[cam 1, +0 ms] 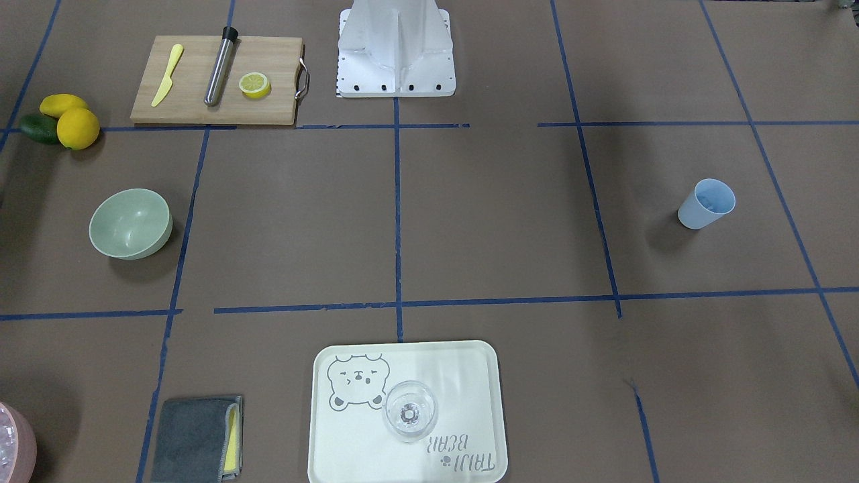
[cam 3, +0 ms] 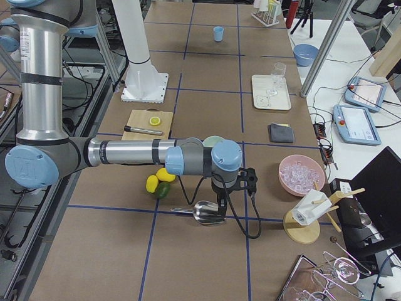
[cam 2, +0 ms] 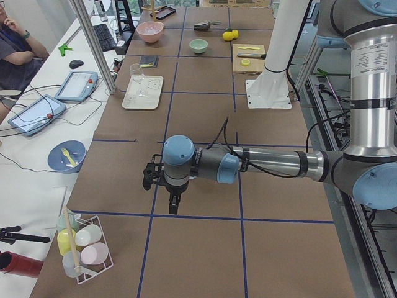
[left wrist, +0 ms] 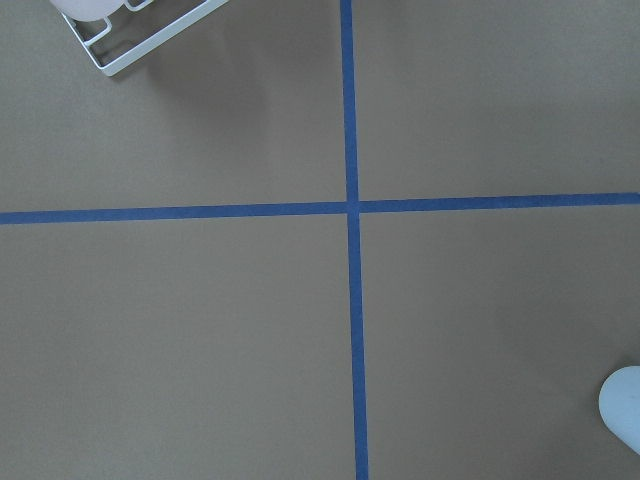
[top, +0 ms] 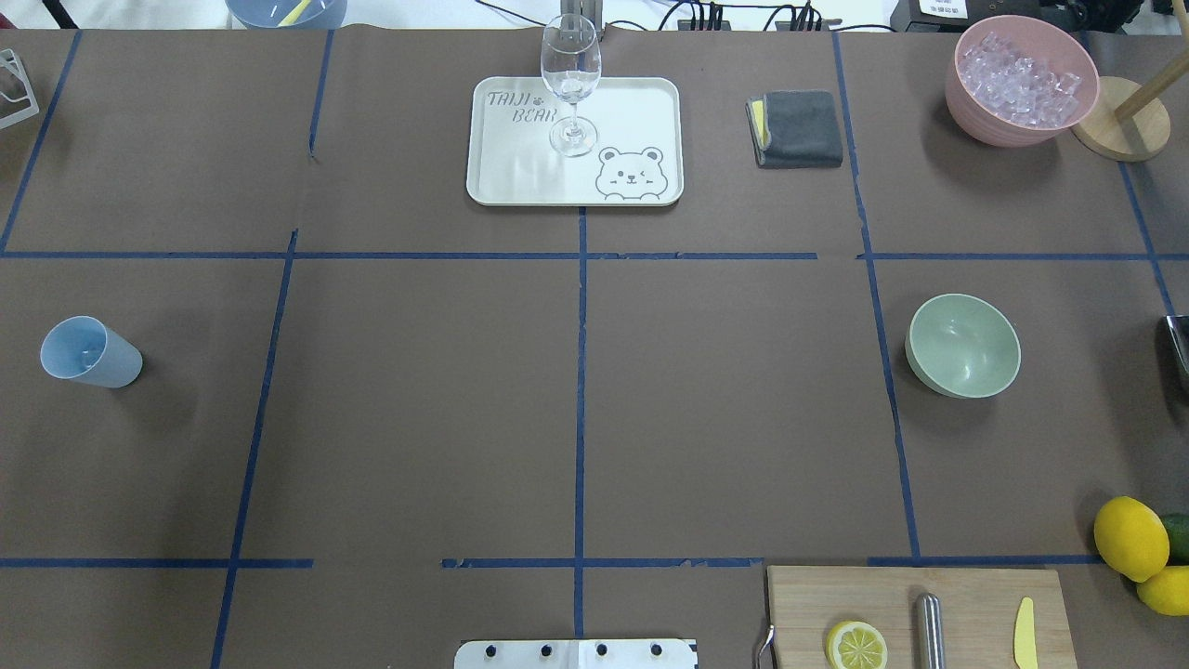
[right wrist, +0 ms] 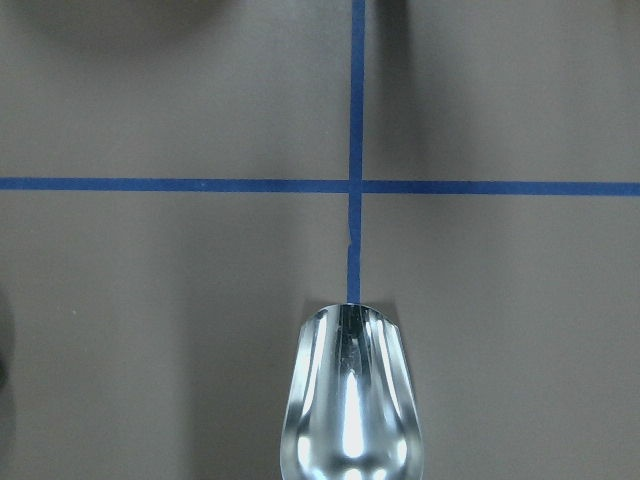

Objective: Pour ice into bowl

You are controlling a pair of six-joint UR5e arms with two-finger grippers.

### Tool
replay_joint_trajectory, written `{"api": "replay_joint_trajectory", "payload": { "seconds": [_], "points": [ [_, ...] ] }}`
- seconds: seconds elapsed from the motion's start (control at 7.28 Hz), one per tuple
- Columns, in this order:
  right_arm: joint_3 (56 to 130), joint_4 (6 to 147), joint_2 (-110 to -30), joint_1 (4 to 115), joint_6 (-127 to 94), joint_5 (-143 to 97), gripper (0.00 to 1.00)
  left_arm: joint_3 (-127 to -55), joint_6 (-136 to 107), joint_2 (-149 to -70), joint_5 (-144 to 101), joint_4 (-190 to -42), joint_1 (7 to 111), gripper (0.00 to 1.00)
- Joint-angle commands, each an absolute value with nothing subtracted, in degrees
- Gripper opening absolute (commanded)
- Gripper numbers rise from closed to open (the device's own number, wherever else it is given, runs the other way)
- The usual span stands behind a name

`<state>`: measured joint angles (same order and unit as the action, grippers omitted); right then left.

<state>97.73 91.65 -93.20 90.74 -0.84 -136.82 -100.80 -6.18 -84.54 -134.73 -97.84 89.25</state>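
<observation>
The pale sage-green bowl point(top: 963, 345) stands empty on the robot's right side of the table; it also shows in the front view point(cam 1: 131, 223). The blue cup point(top: 90, 351) stands far off on the robot's left side point(cam 1: 706, 203). Its inside shows only faint glints, so I cannot make out the ice. My left gripper point(cam 2: 173, 200) hangs over bare table, and I cannot tell whether it is open. My right gripper point(cam 3: 220, 205) hangs over a metal scoop point(right wrist: 350, 400), and I cannot tell its state either.
A pink container point(top: 1020, 79) of clear pieces stands at the far right. A tray point(top: 520, 177) carries a wine glass point(top: 570, 79), with a grey cloth point(top: 797, 128) beside it. A cutting board point(cam 1: 194, 100) with half a lemon and lemons point(top: 1130, 537) lie near the robot.
</observation>
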Motion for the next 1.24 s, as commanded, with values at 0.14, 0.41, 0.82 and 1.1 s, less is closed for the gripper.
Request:
{"api": "replay_joint_trajectory", "payload": {
  "seconds": [0.14, 0.41, 0.82, 1.1],
  "points": [
    [97.4, 91.9, -88.4, 88.9, -2.9, -136.9, 1.00, -106.7, -7.9, -85.9, -136.1, -106.3, 87.3, 1.00],
    [96.7, 91.8, -88.5, 86.1, -5.8, -139.8, 1.00, -113.0, -24.2, -84.7, -135.4, -112.9, 78.7, 1.00],
    [96.8, 81.1, -89.5, 80.4, -22.8, -140.1, 1.00, -118.5, -44.5, -72.4, -122.6, -133.2, 65.9, 1.00],
    [97.3, 62.8, -92.8, 72.6, -42.5, -138.4, 1.00, -122.8, -48.2, -64.6, -109.8, -136.0, 59.2, 1.00]
  ]
}}
